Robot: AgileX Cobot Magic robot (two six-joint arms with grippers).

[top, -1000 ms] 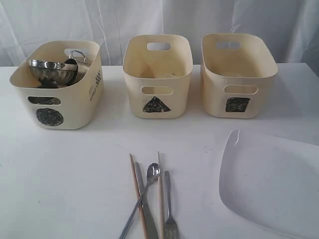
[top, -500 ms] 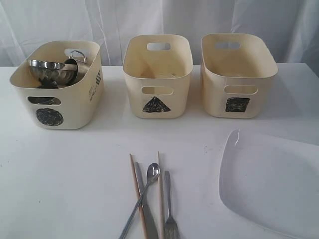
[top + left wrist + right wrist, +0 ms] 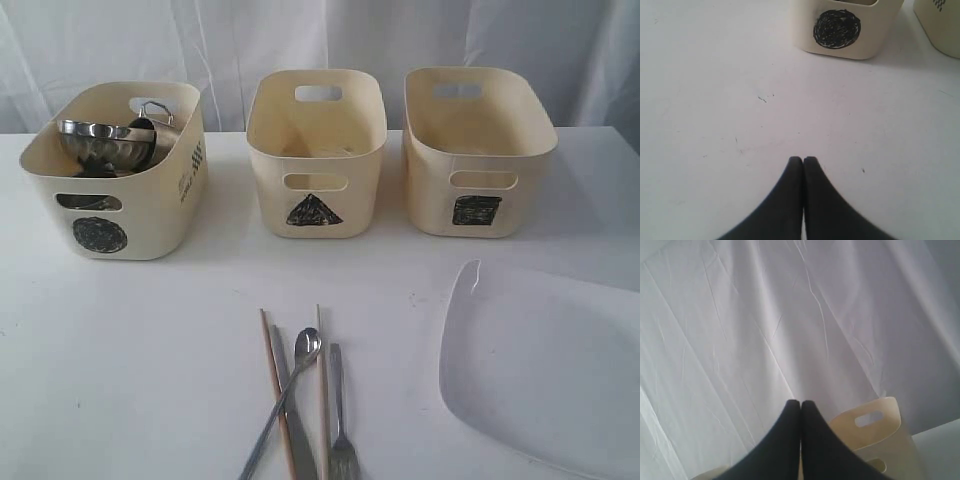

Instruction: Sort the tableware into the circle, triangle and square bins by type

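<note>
Three cream bins stand in a row: circle bin [image 3: 115, 200] at left, triangle bin [image 3: 316, 180] in the middle, square bin [image 3: 478, 170] at right. A steel bowl [image 3: 105, 143] and a steel mug [image 3: 152, 117] sit in the circle bin. Near the front edge lie the wooden chopsticks [image 3: 276, 385], knife [image 3: 293, 420], spoon [image 3: 290, 385] and fork [image 3: 341, 420] in a loose bunch. The large white plate [image 3: 550, 370] lies at the front right. My left gripper [image 3: 803, 159] is shut and empty over bare table, short of the circle bin [image 3: 845, 30]. My right gripper [image 3: 800, 402] is shut and empty, facing the curtain.
A white curtain [image 3: 320, 40] hangs behind the bins. The table [image 3: 130, 350] is white. In the right wrist view a cream bin [image 3: 880, 437] shows beside the fingers. Neither arm shows in the exterior view.
</note>
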